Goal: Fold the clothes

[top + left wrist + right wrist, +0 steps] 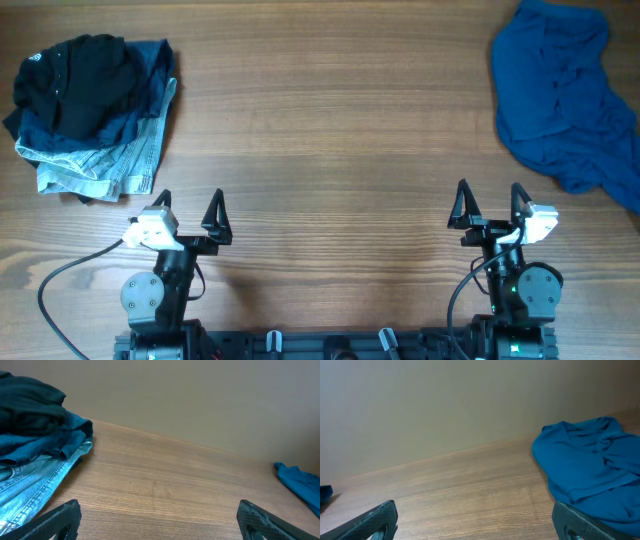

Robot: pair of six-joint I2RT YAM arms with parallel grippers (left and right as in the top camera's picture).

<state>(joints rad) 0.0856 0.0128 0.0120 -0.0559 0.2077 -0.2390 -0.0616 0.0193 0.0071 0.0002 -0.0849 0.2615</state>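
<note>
Closest to the lens in the left wrist view, two dark fingers (59,519) are seen at the lower corners of the frame with only bare wood between them; the left gripper (190,200) is therefore spread wide and nothing is held. It is parked raised at the near edge of the table (330,130), pointed away from the base, which is judged to be a rest pose from which a reach can be started. Up and to the left of it, at the far left corner, the black garment (80,75) is found crumpled in a heap, with a small white logo (37,60) showing at its left edge. It is not laid on the wood directly: it is bunched on top of a stack of denim (100,160), whose pale hem is turned towards the left gripper. No fold has been made yet, and the task is judged to be at its very start. Since the garment lies well apart from both arms, it would probably have to be lifted off the denim and brought to the open middle of the table, where it can be spread flat. Care would be called for so that the denim is not caught along with it. Further right, the right gripper (489,190) is held in the mirrored pose, jaws likewise parted and empty. Beyond it, at the far right corner, a loose blue garment (565,100) is left rumpled, partly out of frame, untouched by either arm.
</note>
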